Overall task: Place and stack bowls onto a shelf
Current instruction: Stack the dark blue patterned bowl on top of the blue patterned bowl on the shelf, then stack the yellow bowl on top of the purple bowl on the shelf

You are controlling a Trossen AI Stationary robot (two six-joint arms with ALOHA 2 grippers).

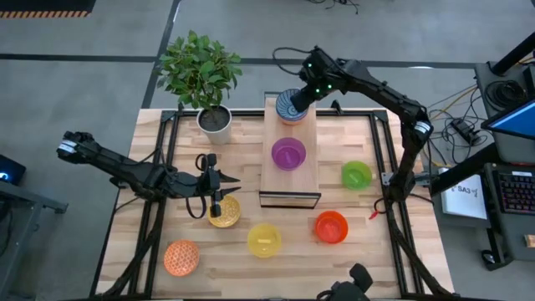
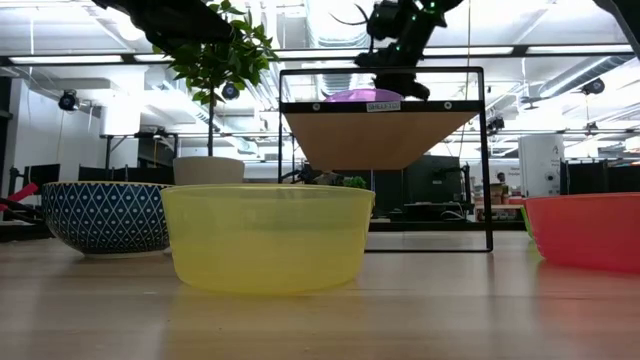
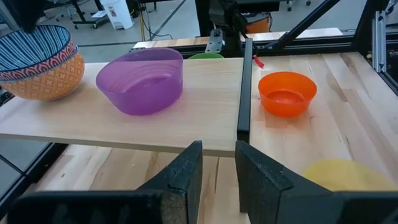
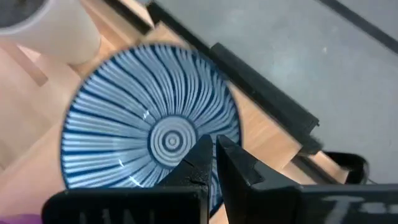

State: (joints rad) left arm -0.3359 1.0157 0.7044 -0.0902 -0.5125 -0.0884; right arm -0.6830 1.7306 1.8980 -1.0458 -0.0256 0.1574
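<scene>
The right pincer (image 1: pixel 298 99) sits at the upper centre of the high view, directly over the striped bowl (image 1: pixel 289 105) at the far end of the shelf (image 1: pixel 311 171). Its fingers are nearly together, pinching nothing. In the left wrist view the striped bowl rests inside an orange patterned bowl (image 3: pixel 53 79), so releasing looks like the step just done. The shelf's long axis runs top to bottom in the high view, with the purple bowl (image 1: pixel 288 154) at its middle. The left pincer (image 1: pixel 216 199) hovers lower left by the amber bowl (image 1: pixel 224 211), slightly parted and holding nothing.
</scene>
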